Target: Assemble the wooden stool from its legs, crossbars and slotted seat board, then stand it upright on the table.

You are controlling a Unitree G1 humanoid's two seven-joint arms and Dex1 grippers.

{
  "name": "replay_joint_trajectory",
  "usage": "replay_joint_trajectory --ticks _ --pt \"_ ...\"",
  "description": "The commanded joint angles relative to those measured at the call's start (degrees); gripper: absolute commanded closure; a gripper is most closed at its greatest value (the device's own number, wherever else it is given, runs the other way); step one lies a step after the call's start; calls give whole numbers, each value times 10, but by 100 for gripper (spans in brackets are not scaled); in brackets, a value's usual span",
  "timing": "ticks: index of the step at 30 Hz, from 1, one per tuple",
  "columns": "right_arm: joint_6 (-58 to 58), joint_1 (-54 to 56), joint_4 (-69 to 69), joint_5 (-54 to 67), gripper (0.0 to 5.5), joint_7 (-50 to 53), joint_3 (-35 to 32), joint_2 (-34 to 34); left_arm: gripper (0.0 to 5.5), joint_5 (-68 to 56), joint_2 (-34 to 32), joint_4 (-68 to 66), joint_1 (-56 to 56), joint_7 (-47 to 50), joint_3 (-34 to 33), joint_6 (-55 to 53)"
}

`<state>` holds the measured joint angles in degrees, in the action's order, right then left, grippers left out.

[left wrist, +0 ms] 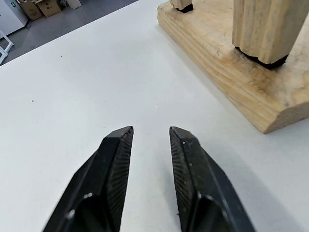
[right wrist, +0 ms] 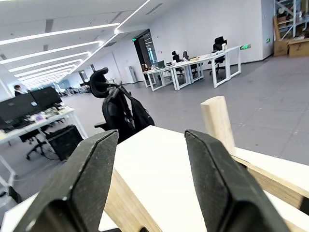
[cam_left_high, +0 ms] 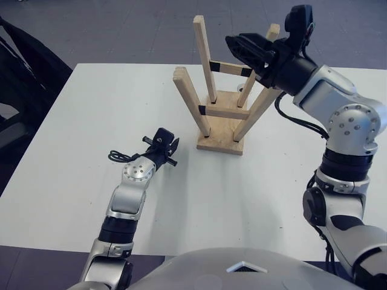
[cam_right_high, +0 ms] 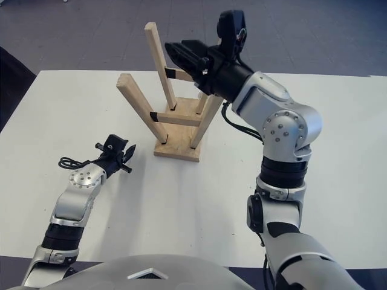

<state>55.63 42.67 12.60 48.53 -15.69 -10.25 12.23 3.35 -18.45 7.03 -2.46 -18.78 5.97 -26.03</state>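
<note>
Both open | stool [cam_left_high: 221, 130] inverted | right jaws by crossbar [cam_left_high: 228, 67] | left jaws near seat [left wrist: 231, 72]

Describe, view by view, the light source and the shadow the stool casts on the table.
Right wrist view: ceiling light strips run overhead, beyond the open right gripper. Left wrist view: the seat board throws only a faint, soft-edged shadow on the table, ahead of the left gripper. Left eye view: the table looks evenly lit, no glare patches.
</note>
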Motion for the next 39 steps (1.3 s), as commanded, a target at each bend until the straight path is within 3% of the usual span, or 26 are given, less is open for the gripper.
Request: replay_joint_trajectory --ticks 1,5,9,11,13,17,21,31,33,36,39 --pt "9 96 45 89 297 63 -78 4 409 -19 4 25 -43 41 -73 45" --pt "-11 97 23 57 297 72 -98 65 409 -127 26 121 -153 81 -188 -8" --pt "-87 -79 -21 -85 292 6 -47 160 474 -263 35 130 -372 121 -247 -178" --pt "-130 -147 -39 -137 292 -13 -32 175 509 -321 61 118 -447 147 -262 -242" --pt "-159 -192 -52 -178 292 -20 -7 174 509 -360 93 107 -471 165 -262 -287" --pt "-191 -251 -82 -241 292 -19 65 133 509 -412 147 108 -459 202 -245 -393" --pt "-207 -270 -91 -259 292 -26 88 102 509 -401 128 107 -427 191 -209 -409" --pt "-221 -297 -119 -298 292 -63 132 81 509 -376 91 110 -551 182 -219 -255" --pt "-221 -297 -120 -302 292 -67 132 80 509 -372 88 107 -522 176 -208 -249" --pt "-220 -295 -118 -306 292 -69 129 78 509 -355 96 80 -393 148 -149 -253" --pt "-219 -291 -120 -309 292 -69 128 74 509 -331 80 43 -246 103 -36 -281"
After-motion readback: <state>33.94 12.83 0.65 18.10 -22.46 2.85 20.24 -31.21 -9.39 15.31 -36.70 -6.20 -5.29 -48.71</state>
